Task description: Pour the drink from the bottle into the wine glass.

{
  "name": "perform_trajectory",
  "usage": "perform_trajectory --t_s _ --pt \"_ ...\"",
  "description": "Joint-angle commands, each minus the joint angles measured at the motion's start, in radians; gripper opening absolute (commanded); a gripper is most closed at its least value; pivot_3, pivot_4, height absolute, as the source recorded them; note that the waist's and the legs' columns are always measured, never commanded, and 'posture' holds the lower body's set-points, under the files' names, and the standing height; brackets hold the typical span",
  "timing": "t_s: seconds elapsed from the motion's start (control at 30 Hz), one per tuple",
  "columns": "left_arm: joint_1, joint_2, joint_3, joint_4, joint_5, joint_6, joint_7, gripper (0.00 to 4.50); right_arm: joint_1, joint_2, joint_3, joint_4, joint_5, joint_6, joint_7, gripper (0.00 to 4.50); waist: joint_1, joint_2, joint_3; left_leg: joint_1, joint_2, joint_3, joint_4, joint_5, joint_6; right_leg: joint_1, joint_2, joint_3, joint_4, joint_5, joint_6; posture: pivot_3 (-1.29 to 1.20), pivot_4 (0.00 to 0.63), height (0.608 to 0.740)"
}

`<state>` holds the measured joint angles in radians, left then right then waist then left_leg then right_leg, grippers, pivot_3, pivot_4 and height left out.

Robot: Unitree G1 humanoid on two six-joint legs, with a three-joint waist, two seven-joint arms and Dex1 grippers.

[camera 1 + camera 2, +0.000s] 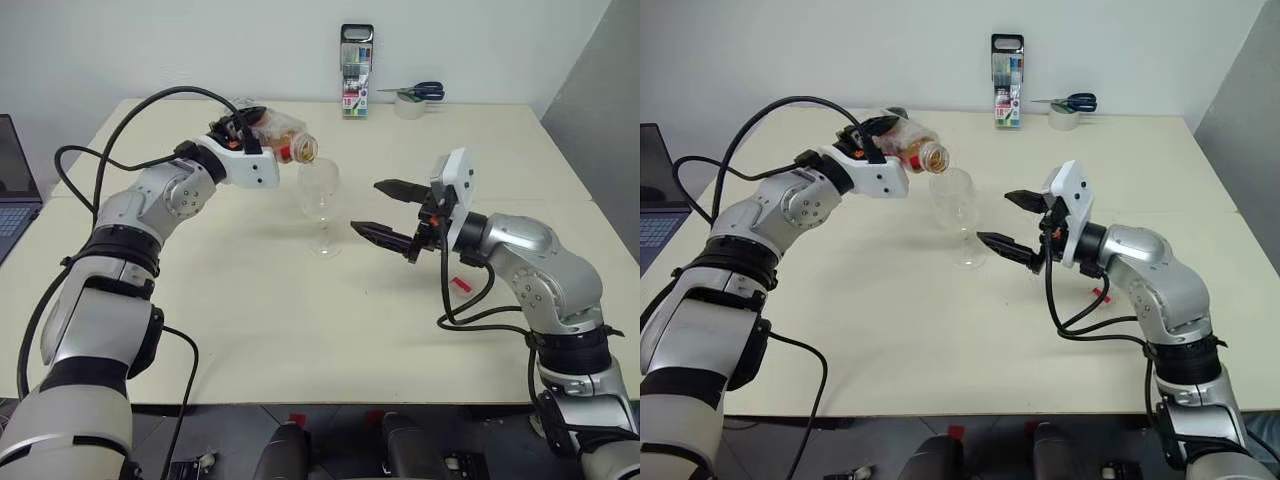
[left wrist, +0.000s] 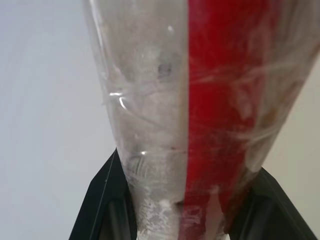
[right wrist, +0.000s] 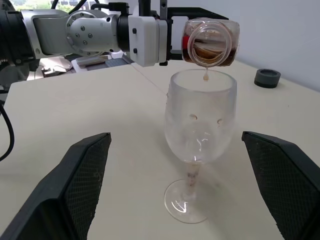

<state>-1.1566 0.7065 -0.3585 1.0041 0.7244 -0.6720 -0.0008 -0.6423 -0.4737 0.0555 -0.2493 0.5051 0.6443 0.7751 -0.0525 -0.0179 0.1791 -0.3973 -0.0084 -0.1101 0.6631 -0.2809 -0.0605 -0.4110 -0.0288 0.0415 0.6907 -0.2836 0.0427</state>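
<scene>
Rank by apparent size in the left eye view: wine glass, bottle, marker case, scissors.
1. wine glass
2. bottle, partly hidden by the left gripper, so close with the glass
3. marker case
4. scissors
The last two sit farther back.

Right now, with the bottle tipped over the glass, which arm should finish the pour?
Left. Its end effector is shut on the bottle, whose open mouth sits over the wine glass rim, the drink dripping in. The right end effector is open beside the glass, holding nothing.
</scene>
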Motion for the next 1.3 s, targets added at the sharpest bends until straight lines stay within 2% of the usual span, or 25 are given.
perform_trajectory --t_s 0.03,1.3 --pt "-0.056 0.025 0.001 0.001 0.006 -0.016 0.039 1.71 -0.029 -0.010 -0.023 -0.009 0.015 -0.019 0.021 4.50 0.000 0.000 0.000 0.000 0.000 0.000 0.000 0.000 0.000 0.000 0.000 0.000 0.000 0.000 0.000 0.00 0.150 0.740" --pt "-0.123 0.052 -0.033 0.032 0.062 -0.051 0.087 1.71 -0.015 0.029 -0.004 -0.035 0.019 -0.022 0.014 4.50 -0.002 0.000 0.000 -0.002 0.000 0.001 0.001 0.002 -0.003 -0.004 0.000 0.001 0.005 0.000 0.000 0.00 0.150 0.740"
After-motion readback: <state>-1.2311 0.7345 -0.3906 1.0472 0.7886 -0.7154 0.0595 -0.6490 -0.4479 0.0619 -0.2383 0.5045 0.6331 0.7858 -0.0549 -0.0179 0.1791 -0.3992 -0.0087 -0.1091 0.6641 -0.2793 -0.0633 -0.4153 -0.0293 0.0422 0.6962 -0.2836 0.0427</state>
